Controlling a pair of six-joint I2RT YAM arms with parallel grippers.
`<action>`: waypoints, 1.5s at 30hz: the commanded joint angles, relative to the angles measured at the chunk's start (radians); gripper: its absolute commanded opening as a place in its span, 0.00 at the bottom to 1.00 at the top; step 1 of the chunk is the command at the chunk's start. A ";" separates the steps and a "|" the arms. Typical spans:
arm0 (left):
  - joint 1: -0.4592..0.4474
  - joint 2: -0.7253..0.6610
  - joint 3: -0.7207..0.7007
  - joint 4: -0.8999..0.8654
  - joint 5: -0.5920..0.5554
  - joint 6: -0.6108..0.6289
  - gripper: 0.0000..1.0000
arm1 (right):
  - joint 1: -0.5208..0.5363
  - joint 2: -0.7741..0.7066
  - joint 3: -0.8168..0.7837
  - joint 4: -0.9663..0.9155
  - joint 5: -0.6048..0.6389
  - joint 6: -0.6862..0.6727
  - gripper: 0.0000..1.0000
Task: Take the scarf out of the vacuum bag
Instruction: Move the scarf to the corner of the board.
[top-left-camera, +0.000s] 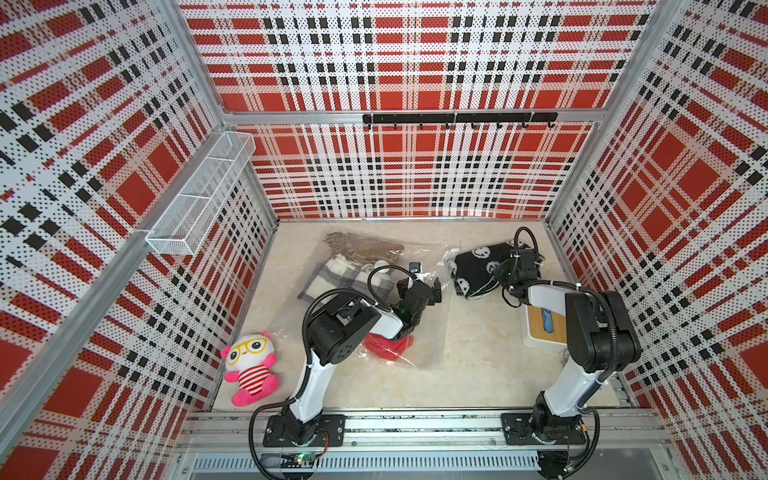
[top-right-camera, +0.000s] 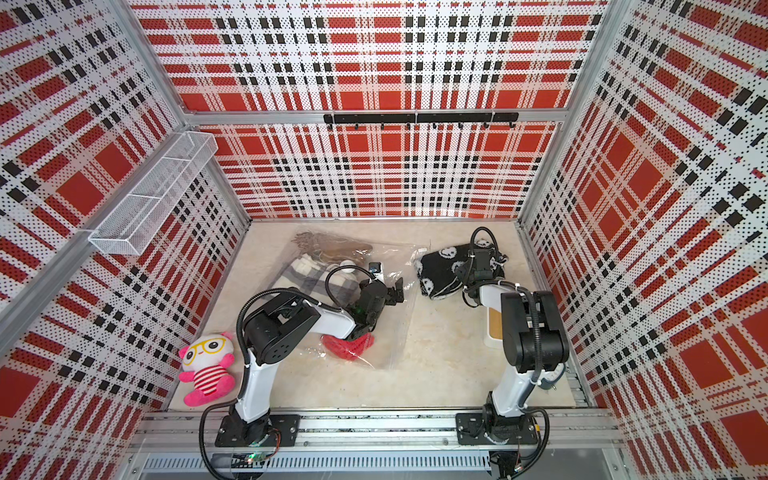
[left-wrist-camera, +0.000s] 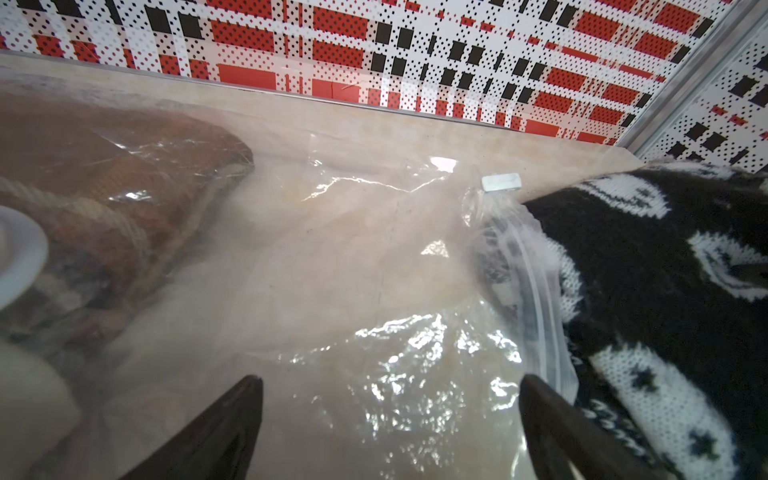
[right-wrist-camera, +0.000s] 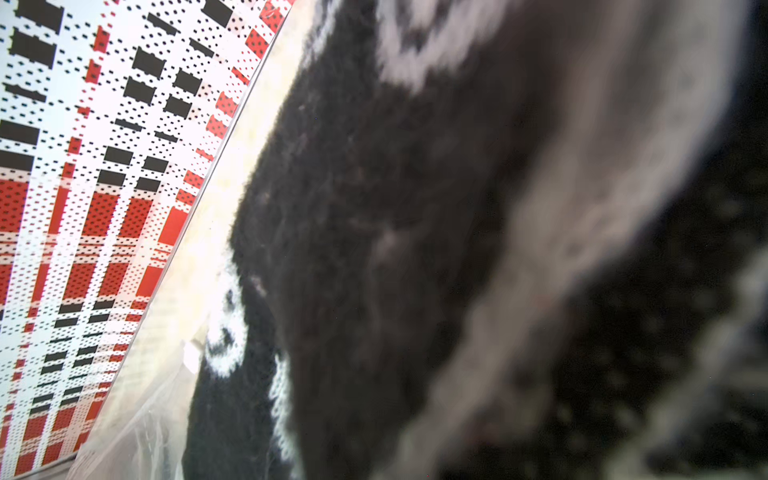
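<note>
Your left gripper (left-wrist-camera: 390, 380) hangs spread over the vacuum bag (left-wrist-camera: 353, 257), with the black scarf (top-left-camera: 473, 270) just beside one finger. Your right gripper (top-left-camera: 523, 269) is pinching that scarf.

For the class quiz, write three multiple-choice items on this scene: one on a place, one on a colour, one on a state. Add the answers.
1. Where is the black scarf relative to the bag? A inside it; B outside, beside it; C under it.
2. What colour are the plush toy's glasses? A yellow; B blue; C green.
3. The left end effector is: A open; B shut on the bag; C shut on the toy.
Answers: 1 B, it lies uncovered beside the zip edge. 2 A, yellow rims ring its eyes. 3 A, its jaws stand wide apart over the bag.
</note>
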 joint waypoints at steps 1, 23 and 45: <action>0.010 -0.020 -0.022 0.013 0.004 -0.006 0.97 | -0.017 0.002 0.024 0.015 0.066 0.030 0.00; -0.011 -0.079 -0.026 0.015 -0.002 0.015 0.97 | -0.080 -0.006 0.081 -0.044 0.079 0.018 0.00; -0.061 -0.145 -0.067 0.022 0.017 0.030 0.98 | -0.080 0.188 0.282 -0.090 0.066 -0.014 0.00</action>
